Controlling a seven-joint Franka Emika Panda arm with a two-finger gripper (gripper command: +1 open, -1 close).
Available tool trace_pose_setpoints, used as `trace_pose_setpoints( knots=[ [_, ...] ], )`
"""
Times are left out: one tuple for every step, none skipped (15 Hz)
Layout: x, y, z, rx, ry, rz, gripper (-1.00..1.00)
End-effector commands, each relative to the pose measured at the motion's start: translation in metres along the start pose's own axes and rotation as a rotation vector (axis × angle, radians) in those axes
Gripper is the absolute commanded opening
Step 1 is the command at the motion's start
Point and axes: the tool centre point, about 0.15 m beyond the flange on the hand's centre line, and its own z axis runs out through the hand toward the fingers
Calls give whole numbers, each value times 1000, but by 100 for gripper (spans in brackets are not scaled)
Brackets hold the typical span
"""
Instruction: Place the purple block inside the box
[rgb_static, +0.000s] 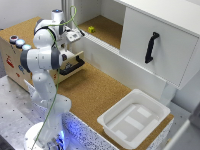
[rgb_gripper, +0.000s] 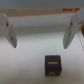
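The purple block (rgb_gripper: 52, 65) appears clearly only in the wrist view: a small dark purple cube with a yellowish patch on the face turned to the camera, sitting on a pale surface ahead of the gripper (rgb_gripper: 39, 31), between the lines of the two fingers (rgb_gripper: 7, 30), nearer the right one, and apart from both. The fingers stand wide apart with nothing between them. In the exterior view a small yellowish object (rgb_static: 91, 29) lies on the cork floor of the open cabinet recess (rgb_static: 107, 30) just beyond the gripper (rgb_static: 75, 35); it may be the same block seen from its yellow side, but it is too small and blurred to be sure. That view shows what the wrist camera cannot: the white arm (rgb_static: 42, 60) reaching from its base over the cork-topped table (rgb_static: 92, 92), the white box (rgb_static: 134, 118) sitting well in front of the gripper near the table's near right corner, open-topped and with a raised rim all round. Between gripper and box the cork top is a broad open stretch. Beside the arm an open drawer with a black handle (rgb_static: 71, 67) juts out, and a white cabinet door with a black handle (rgb_static: 151, 47) stands at the exterior view's right.
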Motion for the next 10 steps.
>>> trace_pose_setpoints(
  knots=[
    [7, 6, -50, -12, 29, 180, 100],
    [7, 15, -60, -39, 45, 224, 100],
    [8, 25, -68, -62, 49, 259, 100],
    [9, 33, -75, -69, 63, 301, 100],
    [10, 46, -82, -89, 58, 376, 100],
    [11, 56, -85, -82, 75, 427, 100],
    [13, 65, -89, -103, 66, 486, 100],
    [16, 77, -93, -111, 63, 552, 100],
    [19, 86, -97, -135, 53, 604, 100],
    [23, 95, -99, -156, 39, 658, 100]
  ],
)
